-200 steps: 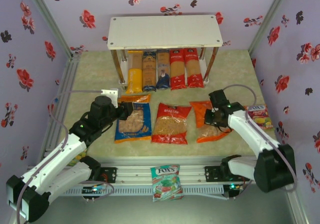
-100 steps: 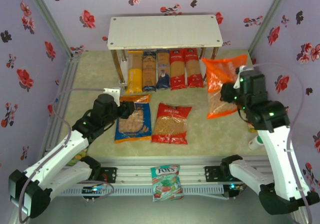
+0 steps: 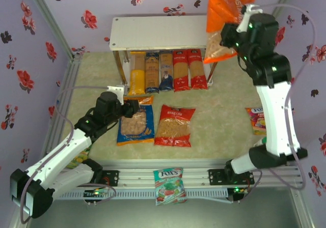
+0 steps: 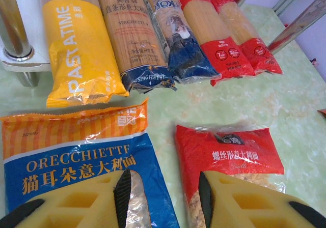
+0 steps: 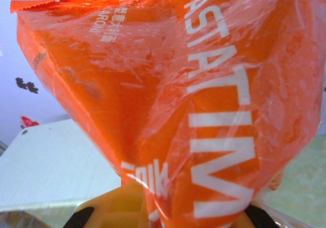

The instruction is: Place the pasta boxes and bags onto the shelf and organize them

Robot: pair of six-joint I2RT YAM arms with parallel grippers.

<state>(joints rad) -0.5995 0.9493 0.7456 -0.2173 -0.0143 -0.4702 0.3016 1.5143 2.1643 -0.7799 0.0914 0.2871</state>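
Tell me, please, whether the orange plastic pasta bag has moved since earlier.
Yes: the orange bag rose off the table towards the right end of the white shelf.

The right claw (image 3: 232, 36) holds the orange bag (image 3: 225, 6) over the right end of the shelf (image 3: 163, 33).

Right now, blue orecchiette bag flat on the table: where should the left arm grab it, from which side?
Probably the orange-striped seal band at the far end of the blue orecchiette bag: thin empty film, unlike the pasta-filled body. Come from above, jaws straddling the band's right corner, which looks slightly raised off the table.
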